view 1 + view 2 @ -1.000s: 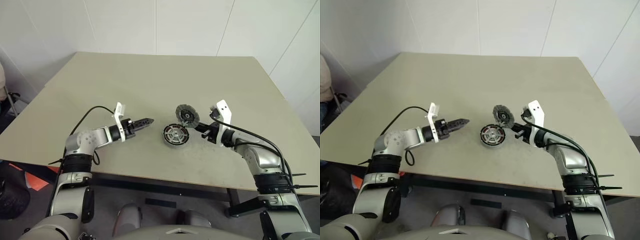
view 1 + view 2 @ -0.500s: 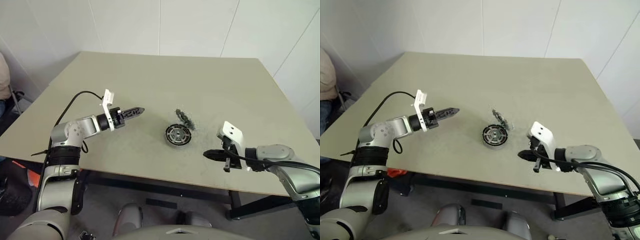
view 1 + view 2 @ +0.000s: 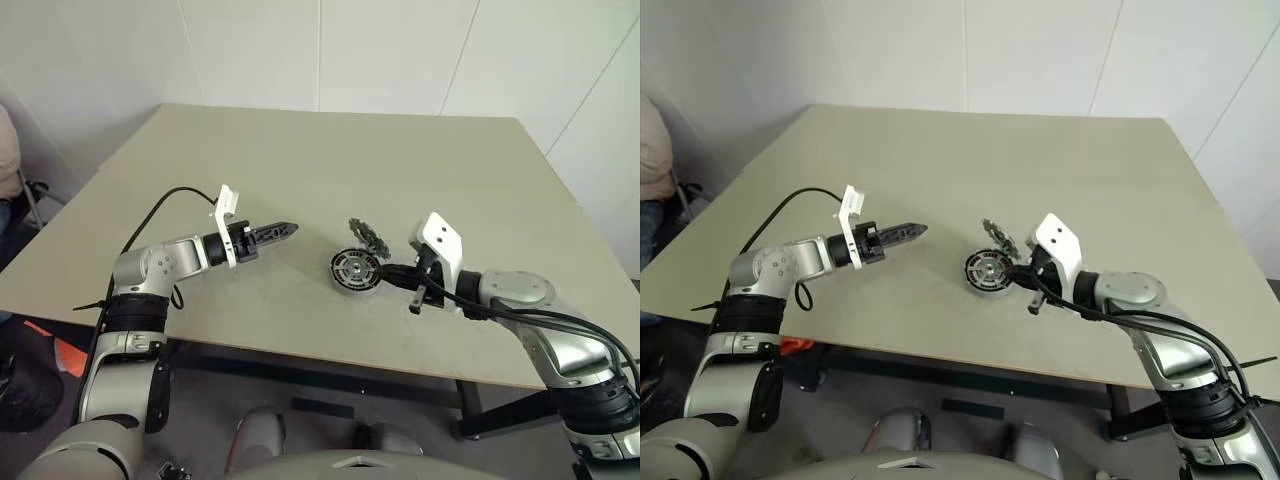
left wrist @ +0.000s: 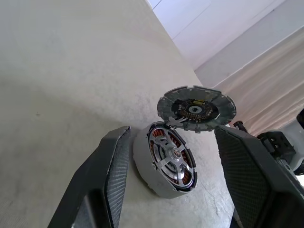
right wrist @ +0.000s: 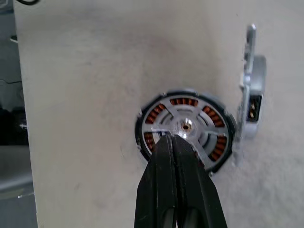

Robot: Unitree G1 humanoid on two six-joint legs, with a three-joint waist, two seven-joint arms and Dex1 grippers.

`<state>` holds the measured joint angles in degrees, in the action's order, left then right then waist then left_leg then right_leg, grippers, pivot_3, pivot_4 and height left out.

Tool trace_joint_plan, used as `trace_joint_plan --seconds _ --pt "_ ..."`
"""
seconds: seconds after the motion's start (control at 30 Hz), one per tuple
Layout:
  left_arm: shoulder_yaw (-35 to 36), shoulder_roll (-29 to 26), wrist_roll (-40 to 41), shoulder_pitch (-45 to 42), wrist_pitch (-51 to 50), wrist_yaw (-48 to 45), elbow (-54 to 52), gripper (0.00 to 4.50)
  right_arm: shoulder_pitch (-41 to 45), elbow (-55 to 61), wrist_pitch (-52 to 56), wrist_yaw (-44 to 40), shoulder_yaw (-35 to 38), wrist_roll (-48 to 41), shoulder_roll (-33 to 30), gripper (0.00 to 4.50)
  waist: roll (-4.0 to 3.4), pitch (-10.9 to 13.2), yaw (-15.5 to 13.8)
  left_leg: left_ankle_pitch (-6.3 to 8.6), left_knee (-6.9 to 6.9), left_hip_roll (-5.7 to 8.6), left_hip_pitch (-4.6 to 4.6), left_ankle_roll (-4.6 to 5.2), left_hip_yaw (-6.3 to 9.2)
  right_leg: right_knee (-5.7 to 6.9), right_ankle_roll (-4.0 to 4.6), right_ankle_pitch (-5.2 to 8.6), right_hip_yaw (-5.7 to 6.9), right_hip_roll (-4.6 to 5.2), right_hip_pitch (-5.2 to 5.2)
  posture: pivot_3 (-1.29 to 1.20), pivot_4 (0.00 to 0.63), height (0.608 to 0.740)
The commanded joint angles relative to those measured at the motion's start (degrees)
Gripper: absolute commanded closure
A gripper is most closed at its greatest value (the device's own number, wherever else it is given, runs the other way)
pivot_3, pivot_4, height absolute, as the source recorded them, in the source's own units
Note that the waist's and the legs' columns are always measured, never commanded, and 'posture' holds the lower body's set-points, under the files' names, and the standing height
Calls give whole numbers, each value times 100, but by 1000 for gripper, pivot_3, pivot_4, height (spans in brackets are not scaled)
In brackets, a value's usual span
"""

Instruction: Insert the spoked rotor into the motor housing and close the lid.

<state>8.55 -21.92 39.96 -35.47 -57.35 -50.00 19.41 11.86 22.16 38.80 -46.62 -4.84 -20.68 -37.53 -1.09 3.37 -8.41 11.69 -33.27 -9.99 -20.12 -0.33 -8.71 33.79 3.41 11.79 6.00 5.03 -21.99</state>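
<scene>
Since half a sec ago, right hand [image 3: 1017,272] has swung back in from desk's near edge and now sits just beside the motor housing [image 3: 356,270]; one sec ago it was also near, by the lid [image 3: 369,238]. Left hand [image 3: 284,230] shifted only slightly.

Desk [image 3: 330,160]: beige, carries the assy near centre.

Motor housing lies flat, copper windings visible. Spoked rotor [image 5: 185,127] already seated inside, hub up. Lid stands on edge, touching housing's far side, not yet closed.

Left hand: fingers [image 4: 111,171] parted, holding nothing, aimed at housing from well apart.
Right hand: fingers pressed together, empty, tips over rotor's near rim.

Step in hand, judged: close lid. Push lid top over w/ closed tip, slowly; brace housing w/ left hand so it cannot slide.
</scene>
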Motion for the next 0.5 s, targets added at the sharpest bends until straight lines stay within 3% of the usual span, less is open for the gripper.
trace_joint_plan --seconds 0.03,0.5 --pt "-2 -87 -35 -133 93 -83 -42 1498 403 -131 -111 166 -262 145 258 4500 0 0 9 -1 0 0 -1 -1 0 -1 2 -1 -1 0 0 0 0 740" --pt "-35 -106 27 61 -64 7 -445 1498 773 -2007 -1121 397 -712 904 879 4500 1 -1 122 -6 -2 2 -3 -12 0 4 5 -3 -1 3 0 0 0 740"
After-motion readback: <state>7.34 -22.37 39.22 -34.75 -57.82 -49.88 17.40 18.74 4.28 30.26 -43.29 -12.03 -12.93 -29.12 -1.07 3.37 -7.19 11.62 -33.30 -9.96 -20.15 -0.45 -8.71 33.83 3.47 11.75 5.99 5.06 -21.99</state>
